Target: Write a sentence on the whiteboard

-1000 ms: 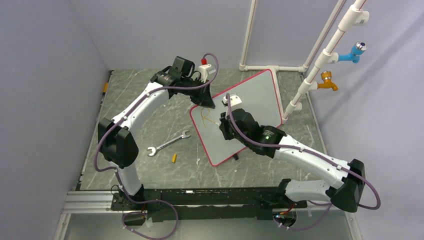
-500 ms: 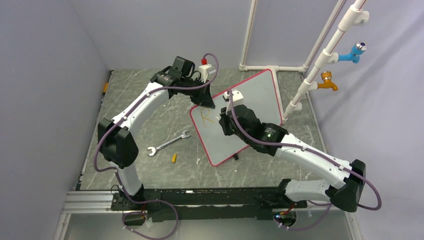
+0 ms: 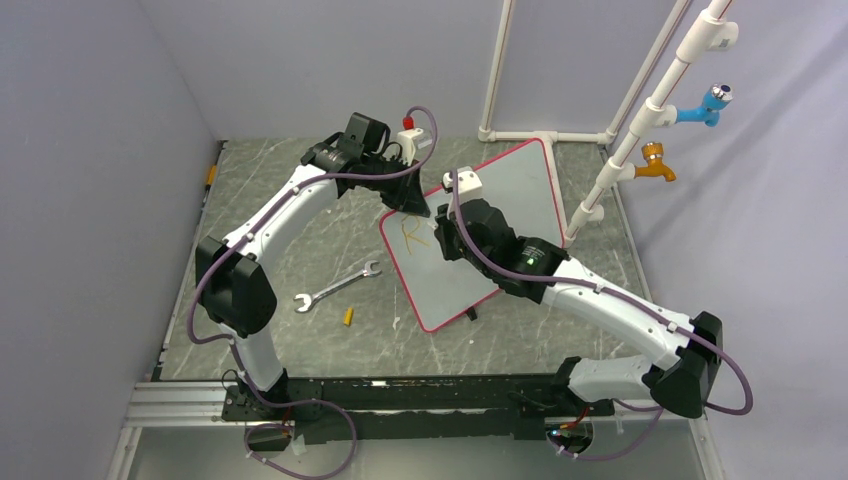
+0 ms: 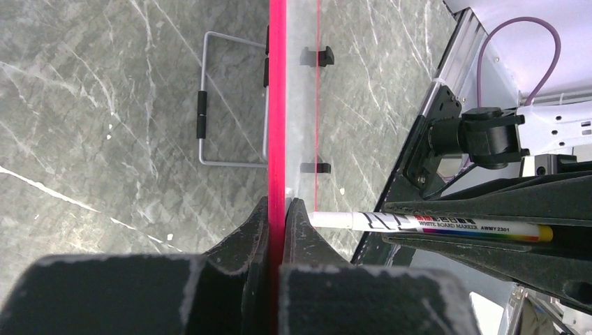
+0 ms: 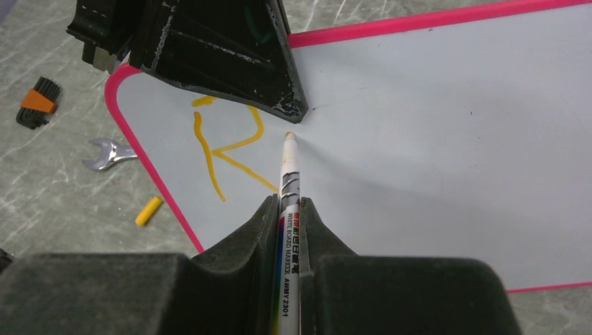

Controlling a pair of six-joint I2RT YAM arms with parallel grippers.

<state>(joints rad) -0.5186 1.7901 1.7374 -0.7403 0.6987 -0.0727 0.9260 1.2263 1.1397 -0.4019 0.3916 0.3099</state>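
Right wrist view had the right gripper (image 5: 290, 209) pressed shut on a marker (image 5: 287, 174), its long axis pointing up across the whiteboard (image 5: 433, 125). The tip was just right of an orange R (image 5: 227, 143), all there was of the sentence; whether it touched, I couldn't tell. Blank board ran off to the marker's right. The left gripper (image 4: 279, 209) pinched the pink rim (image 4: 277, 105) near the R, at the far middle of the table (image 3: 300, 220). The next letter looked like the right arm's job.

Top camera looks down from the near side onto the worktop (image 3: 400, 335); both wrist cameras sit close; all share the whiteboard (image 3: 520, 185).
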